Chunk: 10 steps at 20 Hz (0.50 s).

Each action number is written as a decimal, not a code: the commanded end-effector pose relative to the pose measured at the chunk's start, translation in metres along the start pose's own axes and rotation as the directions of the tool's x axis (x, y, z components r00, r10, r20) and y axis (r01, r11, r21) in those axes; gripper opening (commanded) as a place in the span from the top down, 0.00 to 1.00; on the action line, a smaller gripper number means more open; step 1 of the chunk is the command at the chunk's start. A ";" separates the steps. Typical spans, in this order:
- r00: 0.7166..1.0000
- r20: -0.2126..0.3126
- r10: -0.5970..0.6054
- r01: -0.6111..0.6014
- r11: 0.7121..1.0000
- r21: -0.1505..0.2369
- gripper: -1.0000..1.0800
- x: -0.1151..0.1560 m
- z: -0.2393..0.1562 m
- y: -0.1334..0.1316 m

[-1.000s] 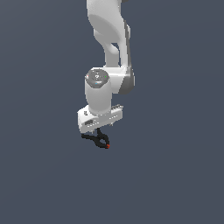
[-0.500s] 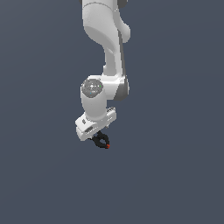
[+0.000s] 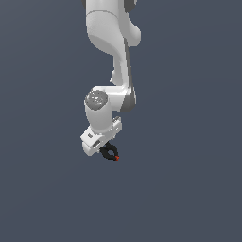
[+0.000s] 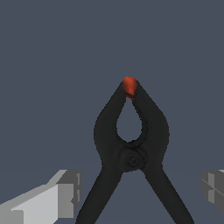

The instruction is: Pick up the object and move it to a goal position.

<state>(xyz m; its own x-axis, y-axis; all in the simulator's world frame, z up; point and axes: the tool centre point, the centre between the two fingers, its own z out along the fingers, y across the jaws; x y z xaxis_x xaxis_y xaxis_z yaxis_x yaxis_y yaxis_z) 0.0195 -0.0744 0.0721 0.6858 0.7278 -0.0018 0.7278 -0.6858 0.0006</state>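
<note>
Small black spring clamp with red-orange tip lying directly beneath white two-fingered gripper, not yet grasped; pickup and carry to goal both left to do, by the look of it. Fingers spread wide, flanking the splayed handles without touching, holding nothing. Long axis along 12–6 in wrist view, tip toward 12, handles toward 6.

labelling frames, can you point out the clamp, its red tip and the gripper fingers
spring clamp [image 4: 131,158]: wrist view, on its pivot.
red-orange tip [image 4: 129,86]: wrist view, where the clamp's arms meet.
gripper fingers [image 4: 65,192]: wrist view, on one finger's grey pad.
</note>
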 end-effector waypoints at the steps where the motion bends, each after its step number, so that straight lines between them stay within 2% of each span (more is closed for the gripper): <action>1: 1.000 -0.002 -0.017 0.017 1.000 0.000 0.04 0.000 0.002 0.001; 10: 1.000 -0.001 -0.019 0.019 1.000 0.001 0.04 -0.001 0.012 0.001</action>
<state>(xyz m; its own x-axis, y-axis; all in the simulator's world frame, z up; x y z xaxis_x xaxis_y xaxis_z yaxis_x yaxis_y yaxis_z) 0.0198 -0.0756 0.0645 0.6718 0.7408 0.0002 0.7408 -0.6718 0.0009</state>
